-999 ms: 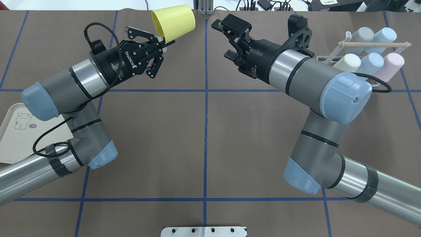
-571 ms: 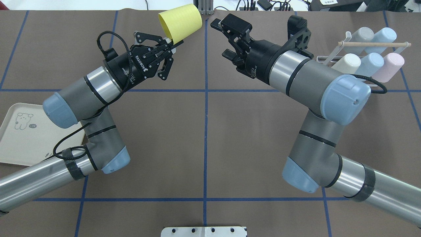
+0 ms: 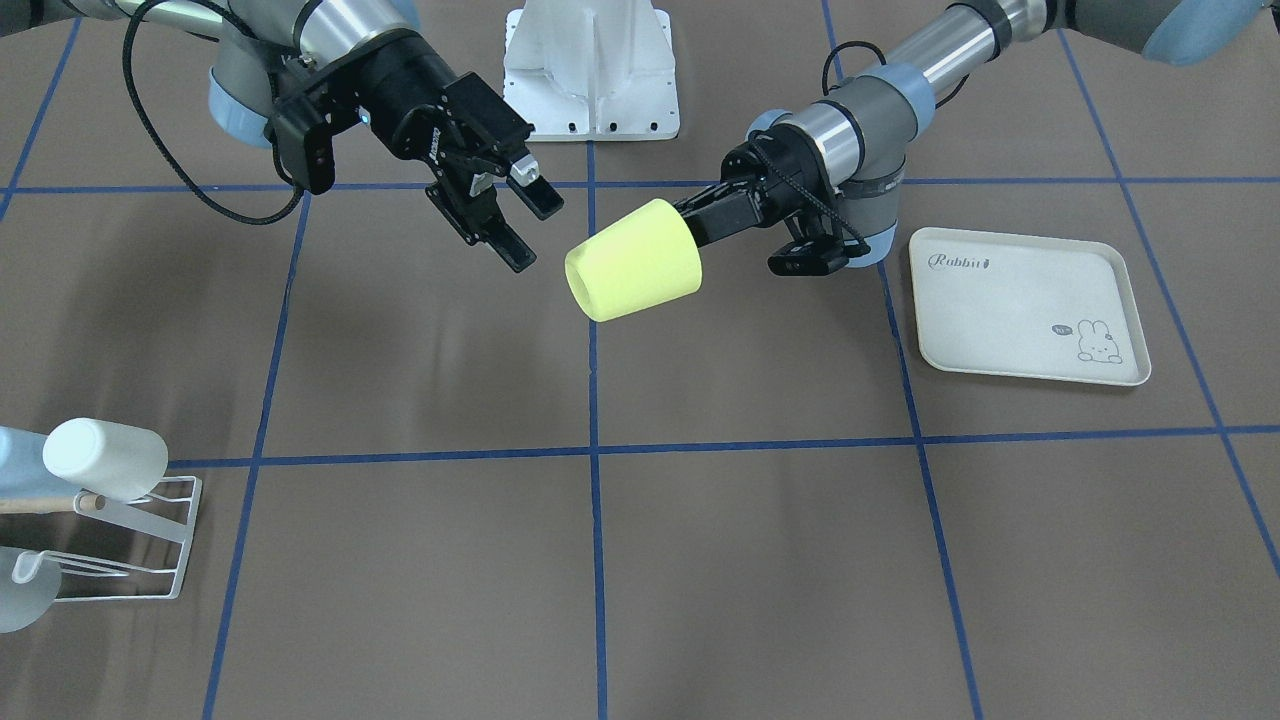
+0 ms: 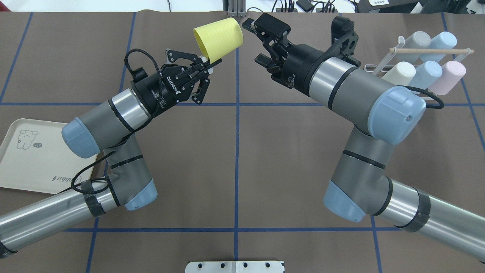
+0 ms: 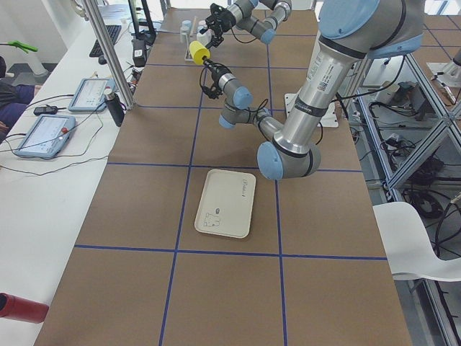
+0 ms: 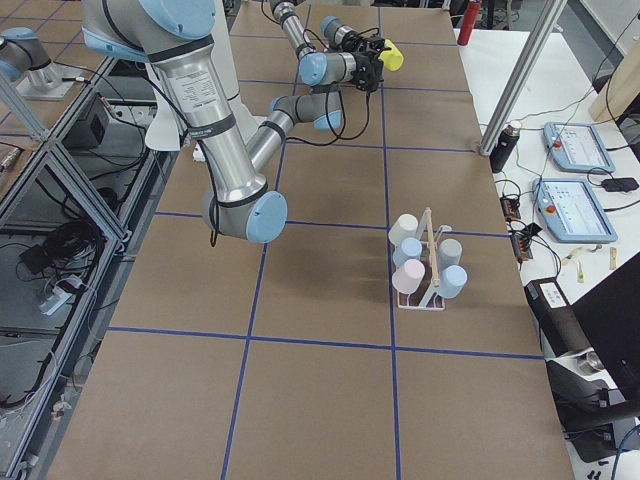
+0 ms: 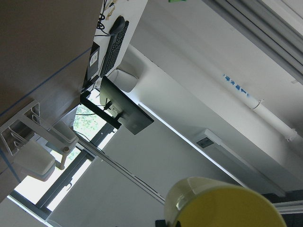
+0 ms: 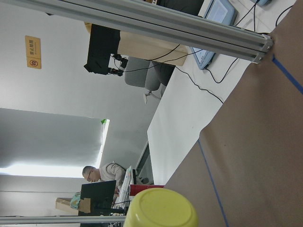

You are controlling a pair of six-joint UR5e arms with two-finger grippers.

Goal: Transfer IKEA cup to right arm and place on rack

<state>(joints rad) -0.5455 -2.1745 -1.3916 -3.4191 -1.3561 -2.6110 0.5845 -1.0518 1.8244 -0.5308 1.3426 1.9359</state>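
The yellow IKEA cup [image 4: 219, 38] is held in the air on its side, over the table's centre line. My left gripper [image 4: 206, 64] is shut on its rim, with the cup's closed base pointing away from it. The cup [image 3: 632, 262] fills the bottom of the left wrist view [image 7: 227, 203]. On the right arm [image 4: 356, 87], my right gripper [image 4: 254, 41] stands open just right of the cup, apart from it, its fingers facing the base [image 8: 161, 208]. The white wire rack [image 4: 389, 54] with its wooden dowel [image 4: 432, 50] stands at the far right.
Several pastel cups [image 4: 426, 72] hang on the rack [image 3: 188, 535], leaving little room there. A cream rabbit-print tray [image 4: 34, 163] lies at the left, beside my left arm. Tablets and cables lie on the white bench [image 6: 570, 150] past the table's far edge.
My left arm has carried the yellow cup to the right, closing most of the gap to the right gripper. The right gripper stays open and has barely shifted.
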